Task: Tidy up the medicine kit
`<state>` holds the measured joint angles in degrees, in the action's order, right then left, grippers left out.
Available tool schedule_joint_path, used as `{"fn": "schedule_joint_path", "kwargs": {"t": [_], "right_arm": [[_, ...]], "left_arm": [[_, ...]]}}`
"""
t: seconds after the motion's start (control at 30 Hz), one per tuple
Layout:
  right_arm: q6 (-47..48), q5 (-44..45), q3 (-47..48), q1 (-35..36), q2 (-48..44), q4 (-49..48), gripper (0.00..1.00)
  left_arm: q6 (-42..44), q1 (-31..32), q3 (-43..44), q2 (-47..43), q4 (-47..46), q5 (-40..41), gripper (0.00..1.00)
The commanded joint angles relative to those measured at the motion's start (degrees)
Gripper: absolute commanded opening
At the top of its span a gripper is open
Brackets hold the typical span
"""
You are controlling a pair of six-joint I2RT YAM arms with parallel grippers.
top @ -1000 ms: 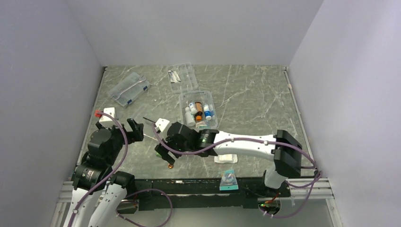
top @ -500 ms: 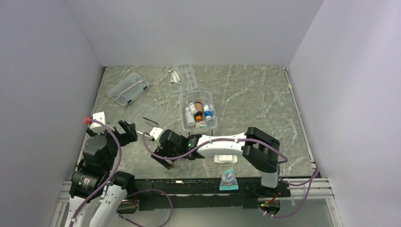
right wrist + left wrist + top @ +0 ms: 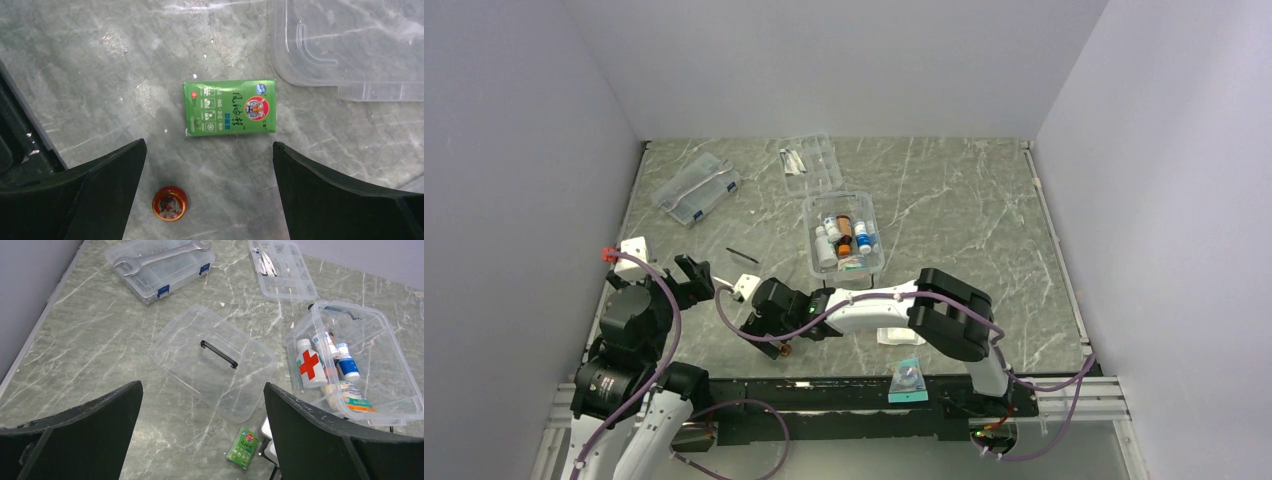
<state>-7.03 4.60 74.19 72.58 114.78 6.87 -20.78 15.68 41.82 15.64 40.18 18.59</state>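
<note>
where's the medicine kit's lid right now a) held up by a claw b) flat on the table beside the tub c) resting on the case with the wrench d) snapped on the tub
b: the clear lid with its dark handle lies flat on the table beside the open medicine kit.

I note a red cross (image 3: 308,365) on a white bottle in the medicine kit (image 3: 296,342), white Chinese characters beside a round tiger emblem on the green packet (image 3: 229,107), and nothing legible on the small red tin (image 3: 170,202).
</note>
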Motion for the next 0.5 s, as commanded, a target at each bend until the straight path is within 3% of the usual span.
{"fn": "schedule_joint_path", "kwargs": {"t": [0.0,0.47], "right_arm": [[1.4,2.0,2.9,0.1,1.5,-3.4,1.00],[1.9,-1.3,3.3,-2.5,3.8,-5.4,1.00]], "left_arm": [[-0.8,0.0,1.8,0.7,-1.0,0.8,0.99],[-0.7,-0.1,1.7,1.0,-1.2,0.5,0.99]]}}
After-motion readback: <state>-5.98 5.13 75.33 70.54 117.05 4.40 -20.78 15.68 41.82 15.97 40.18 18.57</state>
